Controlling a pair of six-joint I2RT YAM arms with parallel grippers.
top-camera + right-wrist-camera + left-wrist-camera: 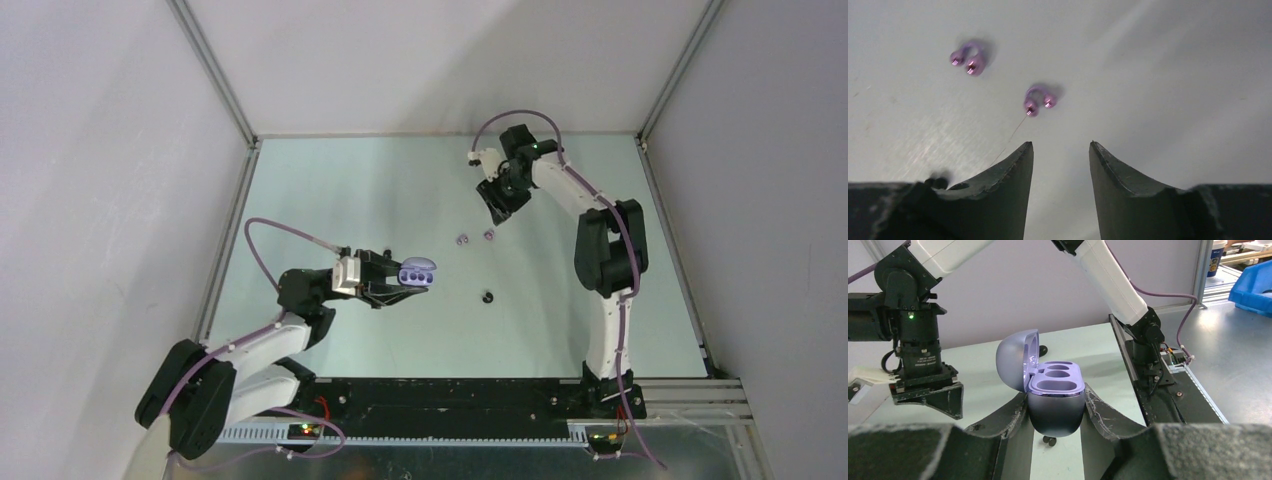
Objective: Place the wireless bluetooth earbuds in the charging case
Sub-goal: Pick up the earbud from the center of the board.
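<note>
Toward nine o'clock on the table point(330, 190), the left tool point(1055, 394) clamps the charging case point(1057, 377) by its lower shell. The lid is tipped back and the wells face up, likely so buds can drop in. Black buds point(487, 296) lie at its four o'clock. Further right, the right tool point(1060, 147) hovers with jaws apart and empty. The nearer purple earbud point(1038, 100) sits at its seven o'clock and the farther purple earbud point(968, 59) at eight, seemingly a pick lining up.

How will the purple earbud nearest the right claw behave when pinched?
The purple earbud looks glossy and rounded, so it may slip out of a pinch. It is tiny beside the right claw, so probably very light and easily flicked across the smooth table. Its curved shape might let it rock when nudged.
</note>
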